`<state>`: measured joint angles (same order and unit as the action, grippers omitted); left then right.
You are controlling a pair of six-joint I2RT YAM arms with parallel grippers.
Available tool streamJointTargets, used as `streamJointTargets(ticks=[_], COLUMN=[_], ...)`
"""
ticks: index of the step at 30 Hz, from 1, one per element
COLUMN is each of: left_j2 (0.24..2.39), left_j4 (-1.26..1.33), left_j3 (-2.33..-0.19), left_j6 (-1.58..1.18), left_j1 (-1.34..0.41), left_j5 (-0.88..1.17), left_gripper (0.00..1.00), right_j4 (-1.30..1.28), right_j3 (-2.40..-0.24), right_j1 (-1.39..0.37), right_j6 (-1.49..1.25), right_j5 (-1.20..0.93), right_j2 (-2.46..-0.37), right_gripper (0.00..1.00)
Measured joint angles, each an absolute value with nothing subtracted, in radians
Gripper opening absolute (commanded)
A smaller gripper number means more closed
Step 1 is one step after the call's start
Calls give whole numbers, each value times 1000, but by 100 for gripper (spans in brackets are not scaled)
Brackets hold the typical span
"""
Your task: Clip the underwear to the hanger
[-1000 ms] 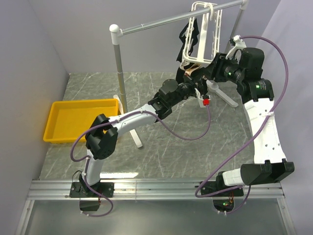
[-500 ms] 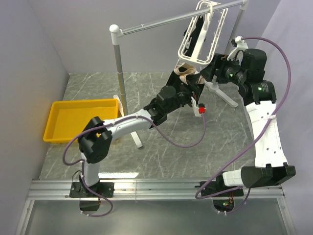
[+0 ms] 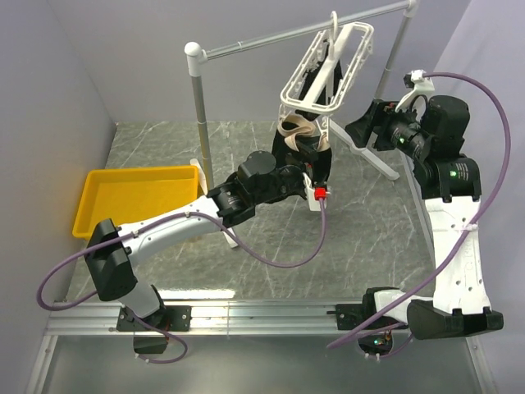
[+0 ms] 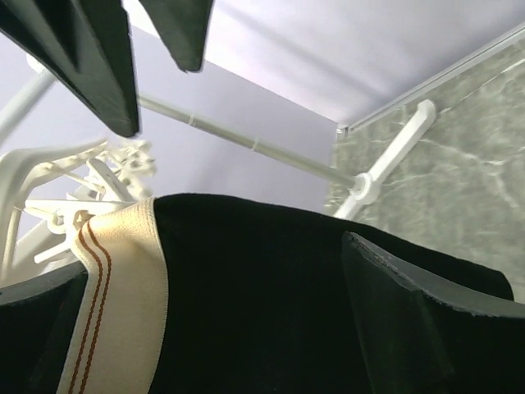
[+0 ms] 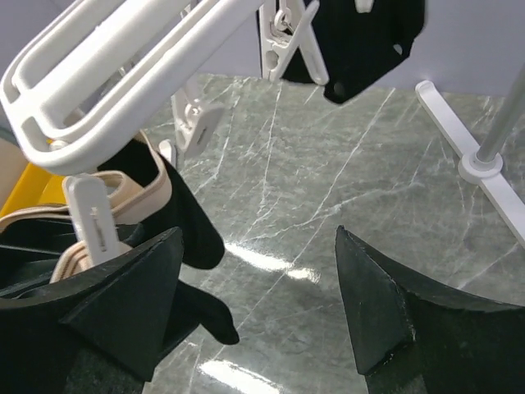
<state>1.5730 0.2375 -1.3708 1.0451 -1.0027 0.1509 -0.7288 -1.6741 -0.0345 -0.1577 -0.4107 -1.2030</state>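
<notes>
Left pincer [image 4: 215, 258] wide astride underwear [image 4: 271, 238] (no grip); right pincer [image 5: 258, 238] wide, empty

No legible text, label or number anywhere.

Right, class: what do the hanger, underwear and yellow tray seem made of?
Hanger: white moulded plastic, glossy slatted bars. Underwear: matte black cloth, likely knit; tan elastic-looking waistband. Yellow tray: probably plastic, smooth uniform colour.

Two arms [image 3: 164, 230], one hanger [image 5: 123, 74], one underwear [image 4: 246, 279], one smaller black garment [image 5: 361, 49], one yellow tray [image 3: 131, 201], one rail stand [image 3: 198, 107].
</notes>
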Motion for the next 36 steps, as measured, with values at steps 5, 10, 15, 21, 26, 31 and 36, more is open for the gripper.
streamJointTargets(ticks=[5,10,15,21,26,31,36], left_j2=[1575,1636,1709,1732,1732,1735,1766], left_j4=[208,193,192,115,27,14,-9], left_j3=[-1372,-1450,-1537,-1567,-1585,-1594,-1602], left_j6=[1014,1014,1031,1134,1240,1314,1477], left_j1=[-1021,-1008,-974,-912,-846,-829,-852], left_j5=[99,85,105,253,423,477,470], left_gripper=[99,99,99,99,99,99,99], right_j4=[-735,-738,-748,-766,-772,-772,-775], right_j3=[-1665,-1664,-1664,-1664,-1664,-1664,-1664], right_j1=[-35,-35,-35,-34,-34,-34,-34], right_j6=[-147,-141,-132,-116,-110,-110,-109], right_j5=[-418,-421,-420,-421,-421,-428,-432], right_j2=[-1177,-1177,-1177,-1177,-1177,-1180,-1181], right_gripper=[82,82,82,82,82,82,82])
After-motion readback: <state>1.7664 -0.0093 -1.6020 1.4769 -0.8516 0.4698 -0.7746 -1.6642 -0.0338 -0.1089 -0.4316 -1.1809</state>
